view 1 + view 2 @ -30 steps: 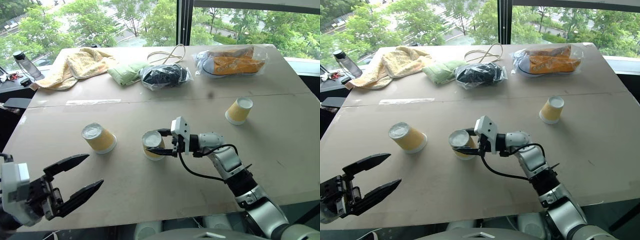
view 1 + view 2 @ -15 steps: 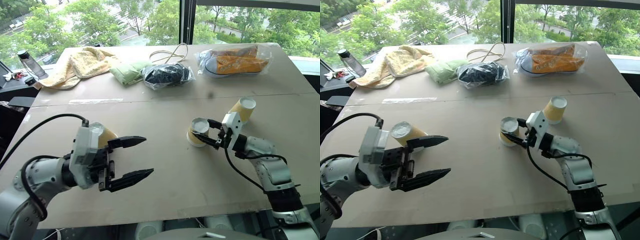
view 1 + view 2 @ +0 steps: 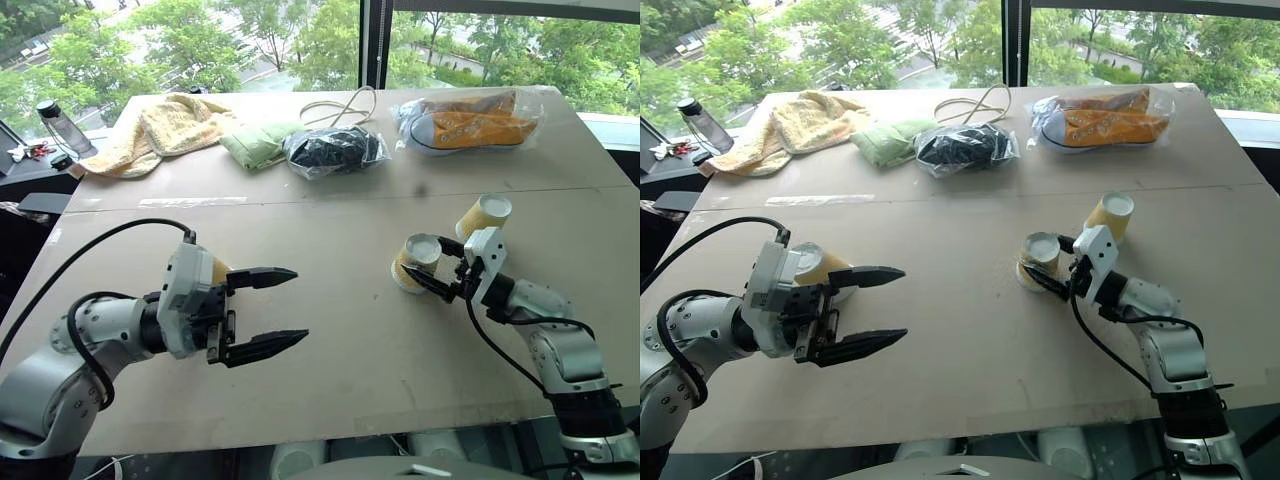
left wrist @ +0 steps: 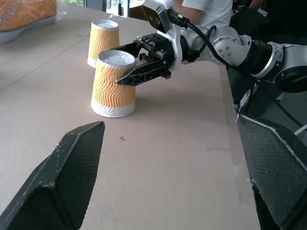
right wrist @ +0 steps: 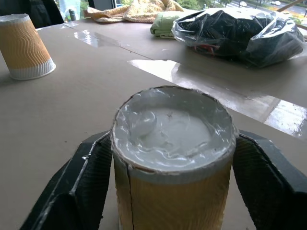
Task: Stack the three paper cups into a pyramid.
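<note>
The left gripper point(image 3: 298, 305) hangs over the near half of the table point(image 3: 340, 390) with its jaws spread wide and nothing between them. Its tips point across the bare board towards the other arm. One paper cup point(image 3: 821, 266) stands upside down close behind the base of those jaws, partly hidden by the wrist and outside their mouth.

The right gripper point(image 3: 432, 268) has a second cup point(image 3: 415, 262) in its mouth. That cup stands upside down on the board, white base up, with a black finger point(image 5: 84, 182) close along each side. Whether the jaws press it or only bracket it cannot be told. Just beyond this gripper, near the far side of its wrist, stands the third cup point(image 3: 484, 216), also upside down and apart from the bracketed one. All three cups rest on the board, none on top of another.

Between the two sets of jaws lies a broad bare stretch of table. The near edge runs not far below the left gripper's lower finger. The far side past the seam is crowded: a yellow towel point(image 3: 160, 125), a green cloth point(image 3: 255, 145), a black bag point(image 3: 330, 150), a looped cord point(image 3: 345, 105) and bagged orange shoes point(image 3: 470, 122).
</note>
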